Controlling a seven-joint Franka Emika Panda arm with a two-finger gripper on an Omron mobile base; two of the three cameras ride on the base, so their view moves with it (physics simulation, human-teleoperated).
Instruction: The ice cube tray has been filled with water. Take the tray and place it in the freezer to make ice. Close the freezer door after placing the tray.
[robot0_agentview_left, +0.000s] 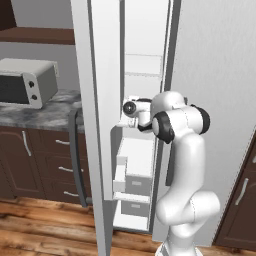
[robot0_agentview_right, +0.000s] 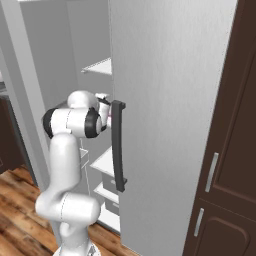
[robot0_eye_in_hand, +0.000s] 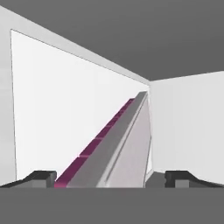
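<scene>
One ice cube tray (robot0_eye_in_hand: 118, 148) inside freezer (robot0_agentview_left: 142, 65); gripper (robot0_eye_in_hand: 109, 179) fingers released, straddling tray.

Grey toaster oven (robot0_agentview_left: 26, 81) on marble counter (robot0_agentview_left: 30, 116), above dark brown drawers (robot0_agentview_left: 50, 165).

Both base cams sit behind the arm (robot0_agentview_left: 182, 165), left and right, looking forward into the open freezer (robot0_agentview_left: 142, 100). Hand cam is inside it, close along the ice cube tray (robot0_eye_in_hand: 118, 144).
</scene>
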